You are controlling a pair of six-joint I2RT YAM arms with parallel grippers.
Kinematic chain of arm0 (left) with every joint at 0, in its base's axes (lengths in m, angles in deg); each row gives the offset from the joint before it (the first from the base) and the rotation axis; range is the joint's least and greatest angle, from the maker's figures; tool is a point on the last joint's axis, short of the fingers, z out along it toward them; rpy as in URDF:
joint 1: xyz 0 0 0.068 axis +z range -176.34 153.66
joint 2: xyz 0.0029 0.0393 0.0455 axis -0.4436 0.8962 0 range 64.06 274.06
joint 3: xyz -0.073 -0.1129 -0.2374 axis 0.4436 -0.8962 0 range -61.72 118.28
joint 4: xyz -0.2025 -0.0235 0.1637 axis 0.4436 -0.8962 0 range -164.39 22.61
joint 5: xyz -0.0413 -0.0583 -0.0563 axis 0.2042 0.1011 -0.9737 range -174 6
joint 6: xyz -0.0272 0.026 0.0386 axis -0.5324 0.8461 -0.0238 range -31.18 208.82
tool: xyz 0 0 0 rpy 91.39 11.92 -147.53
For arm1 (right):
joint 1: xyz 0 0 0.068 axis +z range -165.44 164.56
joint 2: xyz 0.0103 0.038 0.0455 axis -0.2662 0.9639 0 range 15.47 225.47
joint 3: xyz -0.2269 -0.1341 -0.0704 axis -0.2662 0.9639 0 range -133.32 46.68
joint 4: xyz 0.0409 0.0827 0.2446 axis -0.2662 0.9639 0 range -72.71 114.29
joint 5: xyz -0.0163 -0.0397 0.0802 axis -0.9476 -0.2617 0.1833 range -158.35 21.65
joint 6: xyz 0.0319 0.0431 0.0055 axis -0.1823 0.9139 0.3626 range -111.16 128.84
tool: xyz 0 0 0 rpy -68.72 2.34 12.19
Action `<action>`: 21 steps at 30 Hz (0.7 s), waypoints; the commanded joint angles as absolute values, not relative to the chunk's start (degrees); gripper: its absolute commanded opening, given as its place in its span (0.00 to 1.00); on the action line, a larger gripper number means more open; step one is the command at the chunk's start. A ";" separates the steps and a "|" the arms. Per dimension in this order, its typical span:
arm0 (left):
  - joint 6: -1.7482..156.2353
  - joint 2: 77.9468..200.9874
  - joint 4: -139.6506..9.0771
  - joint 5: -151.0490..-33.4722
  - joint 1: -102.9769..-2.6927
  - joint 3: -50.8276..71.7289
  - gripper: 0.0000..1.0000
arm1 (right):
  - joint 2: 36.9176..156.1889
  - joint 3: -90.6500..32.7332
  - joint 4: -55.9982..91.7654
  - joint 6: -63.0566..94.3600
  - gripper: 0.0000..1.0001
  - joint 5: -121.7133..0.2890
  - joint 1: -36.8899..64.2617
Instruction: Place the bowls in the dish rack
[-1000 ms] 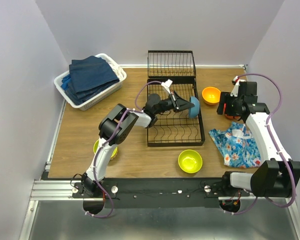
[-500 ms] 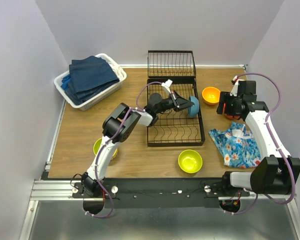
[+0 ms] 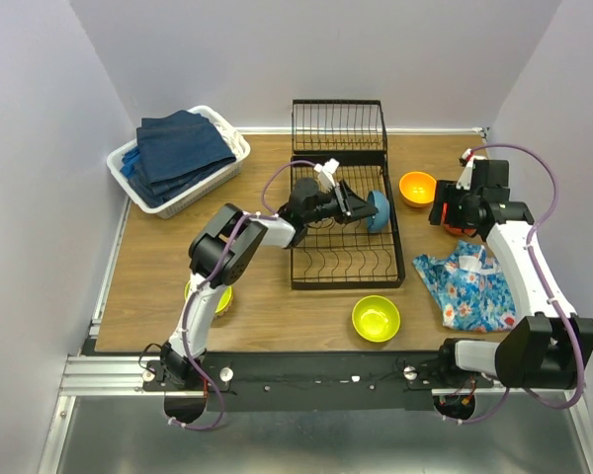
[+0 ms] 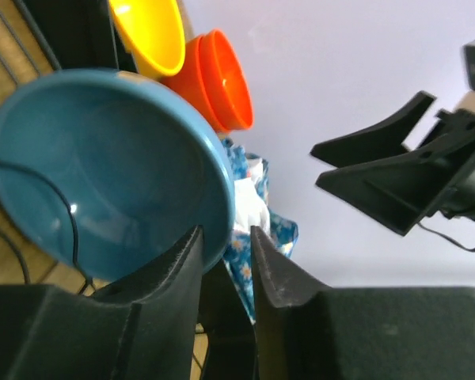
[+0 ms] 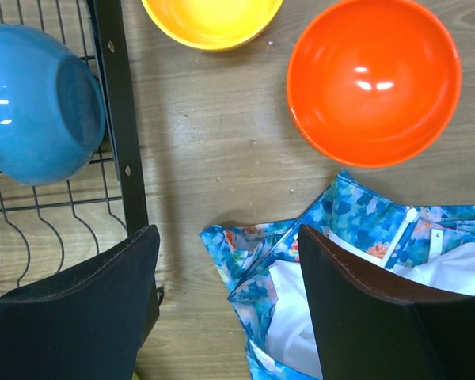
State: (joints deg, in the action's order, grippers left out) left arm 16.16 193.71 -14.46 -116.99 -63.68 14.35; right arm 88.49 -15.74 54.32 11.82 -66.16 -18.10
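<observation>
- Left gripper (image 4: 226, 237): jaws pinched the rim of the blue bowl (image 4: 103, 166); the bowl stood tilted on edge at the right side of the dish rack (image 3: 346, 252).
- Right gripper (image 5: 228, 237): jaws spread, holding nothing, near the red-orange bowl.
- Red-orange bowl (image 5: 376, 79) and orange-yellow bowl (image 5: 214, 20) sat on the table (image 3: 158, 267), right of the dish rack.
- Lime bowl (image 3: 376, 318) sat near the dish rack's front edge.

Even, bright light is thrown from above — faint shadows are cast on the brown wooden worktop (image 3: 158, 276). Glare spots are seen on the glossy round blue bowl (image 5: 39, 103); the left pincer (image 4: 226, 235) is rendered blurred.
</observation>
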 commanded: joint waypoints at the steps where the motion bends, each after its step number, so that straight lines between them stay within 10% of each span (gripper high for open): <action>1: 27.11 185.62 -30.53 -116.00 -63.43 11.85 0.42 | 84.47 -15.73 56.05 12.26 0.79 -66.24 -18.43; 21: 83.49 147.58 -76.30 -119.40 -53.85 -8.63 0.47 | 75.06 -13.62 57.20 14.29 0.82 -65.98 -22.12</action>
